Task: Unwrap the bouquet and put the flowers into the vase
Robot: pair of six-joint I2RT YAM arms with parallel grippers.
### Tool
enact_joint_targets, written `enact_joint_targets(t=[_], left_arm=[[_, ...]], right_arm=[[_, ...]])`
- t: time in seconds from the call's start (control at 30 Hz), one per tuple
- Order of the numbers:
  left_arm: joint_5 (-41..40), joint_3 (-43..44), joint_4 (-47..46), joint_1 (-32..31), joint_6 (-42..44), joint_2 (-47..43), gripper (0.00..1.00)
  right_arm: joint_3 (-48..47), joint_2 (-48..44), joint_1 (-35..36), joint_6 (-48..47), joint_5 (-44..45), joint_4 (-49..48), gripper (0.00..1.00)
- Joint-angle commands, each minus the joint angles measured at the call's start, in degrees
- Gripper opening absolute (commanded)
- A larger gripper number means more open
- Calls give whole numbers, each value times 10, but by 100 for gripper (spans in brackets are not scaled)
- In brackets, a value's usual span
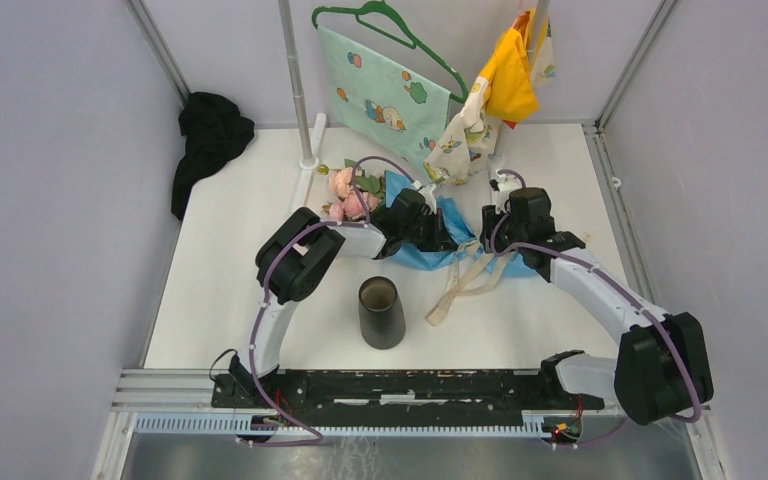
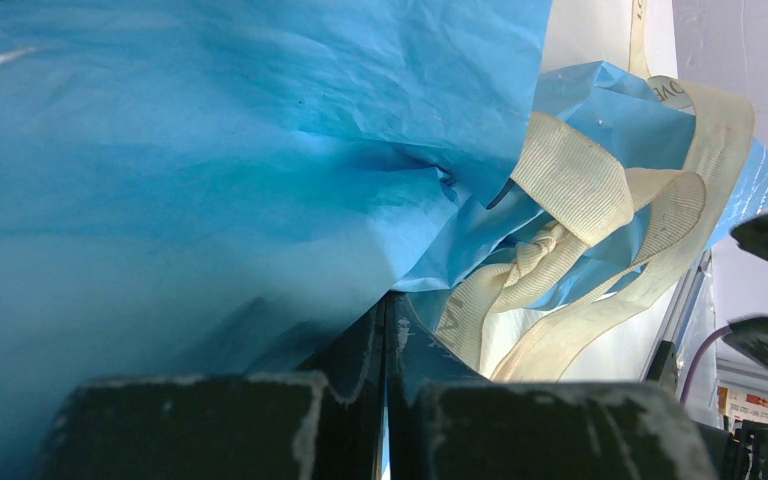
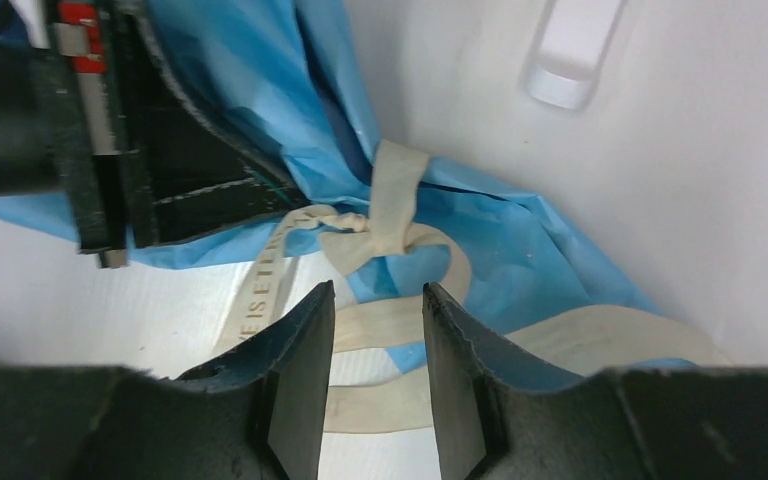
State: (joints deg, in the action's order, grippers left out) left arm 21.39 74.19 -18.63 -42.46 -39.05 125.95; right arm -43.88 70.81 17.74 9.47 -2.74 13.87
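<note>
Found left gripper (image 2: pixel 385 320) pinched shut on the blue paper (image 2: pixel 210 150) of the bouquet (image 1: pixel 465 218); right gripper (image 3: pixel 378 300) parted and empty, set over the cream ribbon (image 3: pixel 392 195) beside its knot. Located bouquet lying toward the far edge of the table (image 1: pixel 230 300), flowers (image 1: pixel 348 195) pointing left; vase (image 1: pixel 381 312) upright toward the near edge. Judged paper thin and tear-prone, ribbon limp; best taken by a loose tail. Read only fragments of lettering along the ribbon.

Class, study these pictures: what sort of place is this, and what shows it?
Probably a robot test cell: two robot arms bolted to a rail, plain panel walls around a white table, a bouquet as prop.
</note>
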Motion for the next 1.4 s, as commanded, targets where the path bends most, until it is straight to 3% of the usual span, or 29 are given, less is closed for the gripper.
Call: enact_joint_targets(t=[0.0, 0.33, 0.47, 0.63, 0.67, 0.9, 1.37], left_arm=[[-15, -7, 42, 2, 2, 24, 2], [-13, -7, 40, 2, 1, 24, 2], [-13, -6, 40, 1, 1, 25, 2], [-13, -6, 40, 2, 1, 25, 2], [-13, -6, 41, 2, 1, 25, 2], [-13, -2, 40, 2, 0, 30, 2], [-11, 1, 40, 2, -1, 39, 2]], right_arm=[[-9, 17, 2, -12, 70, -32, 44], [-7, 71, 1, -5, 83, -50, 42], [-11, 86, 1, -2, 75, -58, 31], [-17, 88, 1, 1, 71, -57, 2], [-19, 84, 1, 2, 67, -55, 0], [-44, 3, 1, 10, 12, -26, 0], [-212, -134, 1, 11, -3, 54, 0]])
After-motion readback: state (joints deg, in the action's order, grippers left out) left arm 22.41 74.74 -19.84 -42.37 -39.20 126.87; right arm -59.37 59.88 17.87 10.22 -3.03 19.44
